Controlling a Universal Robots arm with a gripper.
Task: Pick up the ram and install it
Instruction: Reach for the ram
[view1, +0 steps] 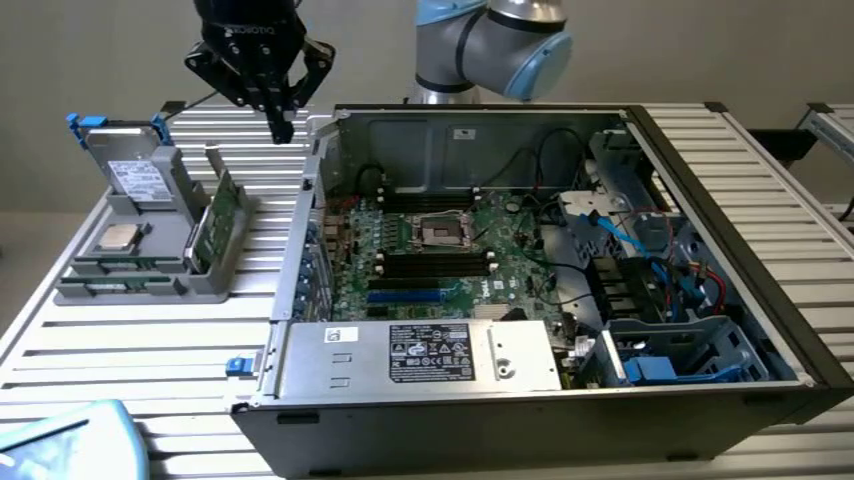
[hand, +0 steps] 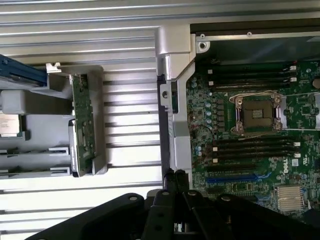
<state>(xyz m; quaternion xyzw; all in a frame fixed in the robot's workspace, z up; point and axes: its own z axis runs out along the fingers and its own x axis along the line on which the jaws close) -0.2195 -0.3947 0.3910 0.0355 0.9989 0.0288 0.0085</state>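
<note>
The ram (view1: 118, 287) is a long narrow green stick lying in the front slot of the grey holder (view1: 200, 285) on the exterior view's left. My gripper (view1: 280, 128) hangs high above the table, between that holder and the open computer case (view1: 747, 300). Its fingers are shut together with nothing between them, well apart from the ram. In the wrist view the closed gripper (hand: 175, 180) hovers over the case's side wall. The motherboard (hand: 220, 125) shows black memory slots (hand: 252, 75) above and below the processor socket (hand: 257, 115).
The holder also carries an upright green expansion card (view1: 214, 215), a silver processor (view1: 118, 237) and a drive (view1: 134, 180) with blue clips. A power supply (view1: 427, 355) lies at the case's front, cables and drive bays (view1: 667, 270) on the exterior view's right. A blue object (view1: 67, 440) sits at the near corner.
</note>
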